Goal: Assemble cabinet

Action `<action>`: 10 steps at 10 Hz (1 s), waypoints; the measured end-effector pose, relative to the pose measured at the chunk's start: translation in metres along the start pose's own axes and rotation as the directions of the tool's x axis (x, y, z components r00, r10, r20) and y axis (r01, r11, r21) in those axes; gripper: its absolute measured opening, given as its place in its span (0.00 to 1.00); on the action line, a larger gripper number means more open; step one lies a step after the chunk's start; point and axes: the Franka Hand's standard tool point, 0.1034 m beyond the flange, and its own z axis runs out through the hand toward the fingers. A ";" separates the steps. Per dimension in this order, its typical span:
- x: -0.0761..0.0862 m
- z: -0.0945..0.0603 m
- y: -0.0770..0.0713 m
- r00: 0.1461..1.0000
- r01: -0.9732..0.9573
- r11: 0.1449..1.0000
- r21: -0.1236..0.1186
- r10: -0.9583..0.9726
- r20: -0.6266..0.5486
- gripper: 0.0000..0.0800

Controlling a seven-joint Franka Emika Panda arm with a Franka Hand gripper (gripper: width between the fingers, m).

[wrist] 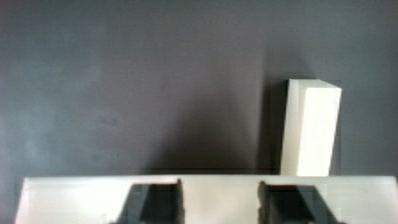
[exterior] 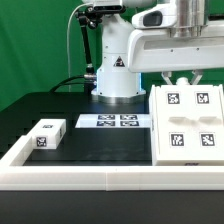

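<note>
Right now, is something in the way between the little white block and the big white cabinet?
Only the marker board lies between the small tagged block and the cabinet, flat on the table. A lifted block would probably pass over it. Nothing taller shows in that stretch.

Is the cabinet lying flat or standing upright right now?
Standing upright: the cabinet rests on the table with its broad face, carrying four tags, turned toward the exterior camera.
</note>
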 end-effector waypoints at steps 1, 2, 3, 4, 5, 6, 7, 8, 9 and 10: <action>0.000 0.000 0.000 1.000 0.000 1.000 0.000 0.000 0.001 0.26; 0.000 0.000 0.000 1.000 0.000 1.000 0.000 0.000 0.001 0.26; 0.000 0.000 0.000 1.000 0.000 1.000 0.000 0.000 0.002 0.26; 0.001 -0.002 0.000 1.000 0.000 1.000 0.000 0.000 0.004 0.25; 0.004 -0.005 0.000 1.000 0.000 1.000 0.001 0.000 0.007 0.25; 0.006 -0.007 -0.001 1.000 0.000 1.000 0.002 0.000 0.004 0.25; 0.007 -0.008 -0.001 1.000 0.000 1.000 0.002 0.000 0.002 0.25; 0.011 -0.011 -0.002 1.000 0.003 1.000 0.002 -0.003 0.000 0.25; 0.014 -0.014 -0.003 1.000 0.003 1.000 0.003 -0.003 -0.003 0.24; 0.012 -0.012 -0.003 1.000 0.003 1.000 0.003 -0.003 0.000 0.23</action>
